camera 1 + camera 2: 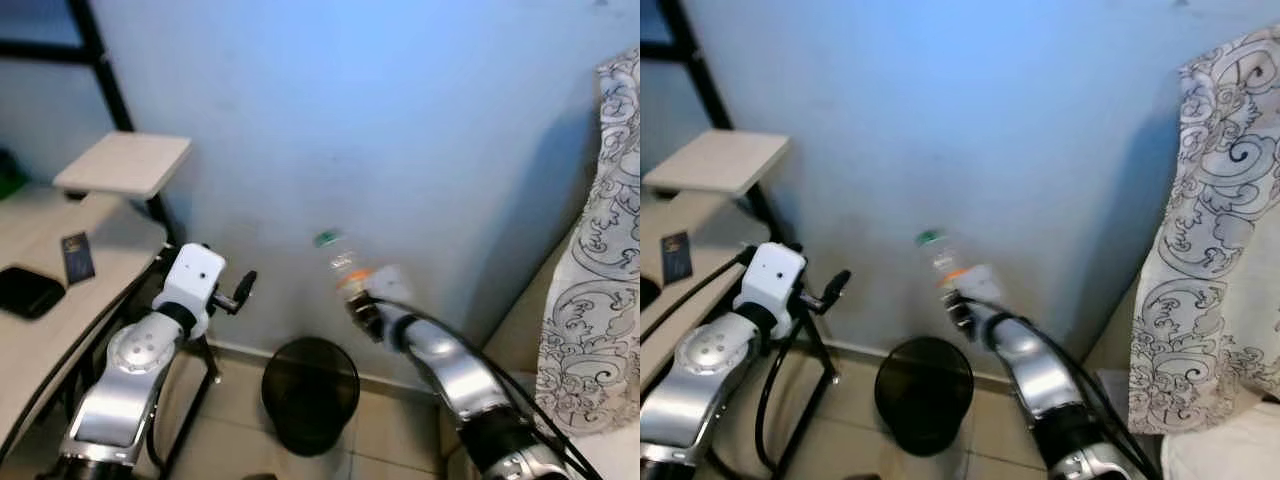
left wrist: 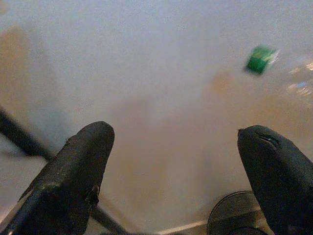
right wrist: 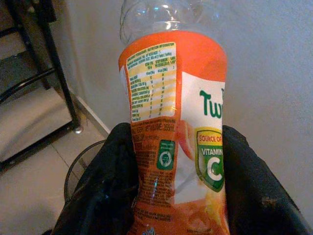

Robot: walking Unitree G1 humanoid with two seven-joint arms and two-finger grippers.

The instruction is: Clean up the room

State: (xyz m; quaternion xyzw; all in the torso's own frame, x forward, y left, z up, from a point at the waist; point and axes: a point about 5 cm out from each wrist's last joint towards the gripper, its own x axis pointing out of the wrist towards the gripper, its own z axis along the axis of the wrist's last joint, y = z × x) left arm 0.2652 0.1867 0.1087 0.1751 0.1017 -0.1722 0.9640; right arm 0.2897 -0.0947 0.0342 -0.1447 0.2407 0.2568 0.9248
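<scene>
An empty clear plastic bottle [image 3: 173,122] with an orange label sits clamped between the two black fingers [image 3: 105,191] of the right gripper [image 1: 362,300], one finger pressed to each side of its lower body, its neck pointing away from the wrist. The bottle is held in the air above the black mesh wastebasket [image 1: 310,392], close to the pale blue wall [image 1: 400,130].

The right wrist view gives the label in detail — green letters "Tw" cut off at the edge, a green-and-yellow shield reading "SOURCE OF VITAMIN C", a yellow nutrition panel too fine to read and a small green recycling mark. The head views blur the bottle but show its green cap [image 1: 327,238] — as does the left wrist view, at the far side.

The left gripper [image 2: 176,166] hovers left of the wastebasket, its fingers [image 2: 73,181] spread wide and holding nothing. Further left of the wastebasket stands a light wood table [image 1: 40,340] carrying a dark flat object [image 1: 28,291] and a small card [image 1: 77,257]. To the wastebasket's right hangs a patterned white cloth [image 1: 590,270].
</scene>
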